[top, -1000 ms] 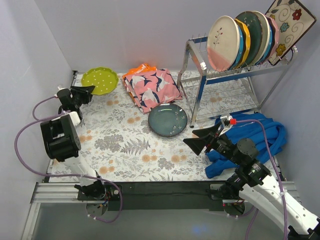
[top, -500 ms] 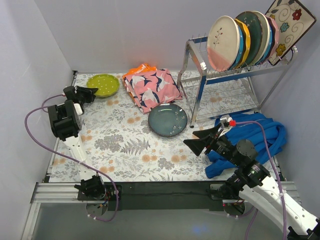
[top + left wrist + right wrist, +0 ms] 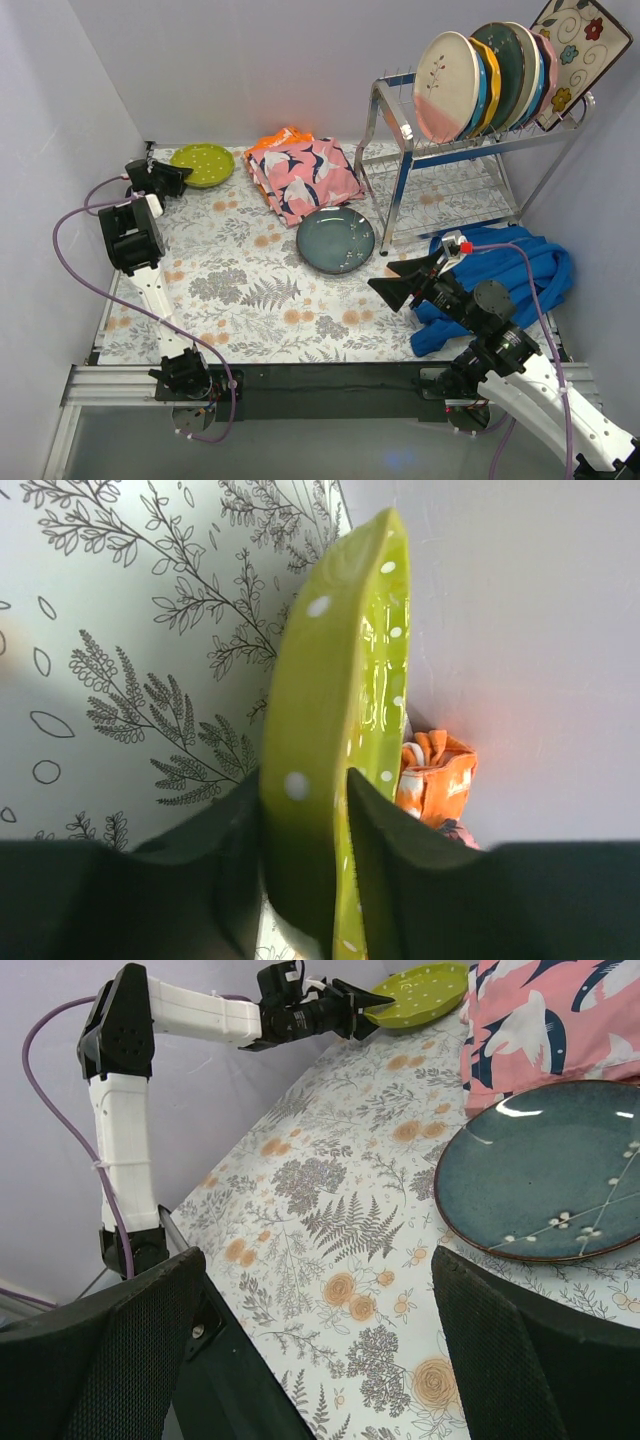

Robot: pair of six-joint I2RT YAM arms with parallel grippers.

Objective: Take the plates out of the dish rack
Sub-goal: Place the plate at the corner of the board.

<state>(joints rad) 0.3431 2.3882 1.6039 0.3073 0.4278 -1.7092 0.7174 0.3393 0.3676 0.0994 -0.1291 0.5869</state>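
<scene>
clamping the lime plate (image 3: pixel 340 730) by its rim, the left fingers (image 3: pixel 215 880) sit at the tabletop's (image 3: pixel 260 290) far left corner; right fingers (image 3: pixel 110 1360) gape wide, empty.

bare mat (image 3: pixel 250 290) in front, cloth (image 3: pixel 305 175) and teal plate (image 3: pixel 335 240) mid-table
</scene>
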